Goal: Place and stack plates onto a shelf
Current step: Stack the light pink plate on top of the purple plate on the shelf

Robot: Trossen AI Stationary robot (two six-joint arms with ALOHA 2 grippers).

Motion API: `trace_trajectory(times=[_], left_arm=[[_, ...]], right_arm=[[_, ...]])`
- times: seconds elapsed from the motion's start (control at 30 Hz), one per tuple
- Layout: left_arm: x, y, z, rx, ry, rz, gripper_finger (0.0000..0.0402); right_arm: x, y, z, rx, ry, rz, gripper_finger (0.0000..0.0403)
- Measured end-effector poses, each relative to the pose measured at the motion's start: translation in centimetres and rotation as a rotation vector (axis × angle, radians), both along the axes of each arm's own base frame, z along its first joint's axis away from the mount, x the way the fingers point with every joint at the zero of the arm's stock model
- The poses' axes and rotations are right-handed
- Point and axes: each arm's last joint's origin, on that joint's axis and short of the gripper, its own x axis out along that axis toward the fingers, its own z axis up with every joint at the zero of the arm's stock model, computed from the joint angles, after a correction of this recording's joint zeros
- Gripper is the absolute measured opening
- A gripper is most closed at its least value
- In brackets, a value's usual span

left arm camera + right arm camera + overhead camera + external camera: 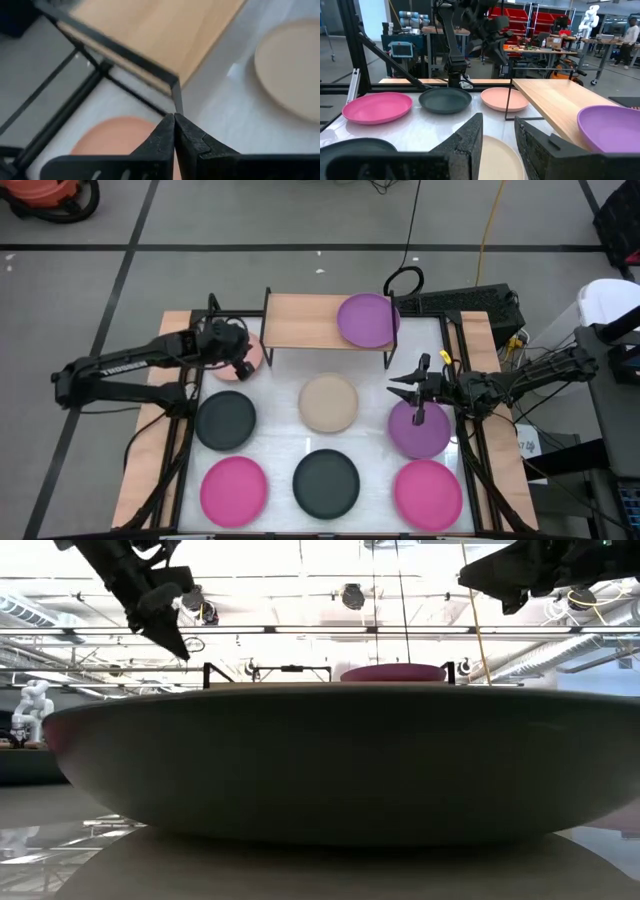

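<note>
The shelf (310, 322) stands at the table's far side with one purple plate (367, 320) on its right end. On the table lie a light pink plate (250, 350), a beige plate (328, 402), a second purple plate (420, 435), two dark grey plates (225, 420) (326, 482) and two hot pink plates (234, 488) (428, 492). My left gripper (174, 125) is shut and hangs raised over the light pink plate (115, 137), just off the shelf's left end. My right gripper (497, 135) is open and hovers between the beige plate (495, 160) and the table's purple plate, empty.
The shelf's left half (150, 35) is bare wood, edged by a thin black frame with legs (177, 97). In the low view the near dark grey plate (340, 760) fills the foreground and both arms are up high. Cables and a black slab lie beyond the table's far right corner (470, 300).
</note>
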Motion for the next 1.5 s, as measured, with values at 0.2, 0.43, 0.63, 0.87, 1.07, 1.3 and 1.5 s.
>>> trace_trajectory(times=[0.2,0.43,0.63,0.87,1.07,1.3,1.5], left_arm=[[0.3,0.1,-1.2,-0.038,0.080,-0.001,0.0083],[0.9,0.3,-3.0,-0.097,0.181,0.023,0.0142],[1.7,0.6,-4.2,-0.125,0.242,0.030,0.0147],[2.3,0.7,-5.2,-0.179,0.289,-0.005,0.0147],[2.4,0.7,-5.7,-0.223,0.306,0.018,0.0147],[3.2,1.1,-7.0,-0.258,0.360,0.052,0.0147],[4.0,1.4,-8.8,-0.273,0.447,0.058,0.0147]], right_arm=[[0.0,0.0,0.0,0.000,0.001,0.000,0.0098],[0.0,0.0,0.0,-0.005,0.003,0.000,0.0098],[0.0,0.0,0.0,-0.006,0.004,0.000,0.0098],[0.0,0.0,-0.1,-0.009,0.011,0.000,0.0098],[0.0,0.0,-0.2,-0.012,0.021,0.000,0.0098],[0.0,0.0,-0.2,-0.012,0.022,0.000,0.0098],[0.0,0.0,-0.2,-0.012,0.023,0.000,0.0098]])
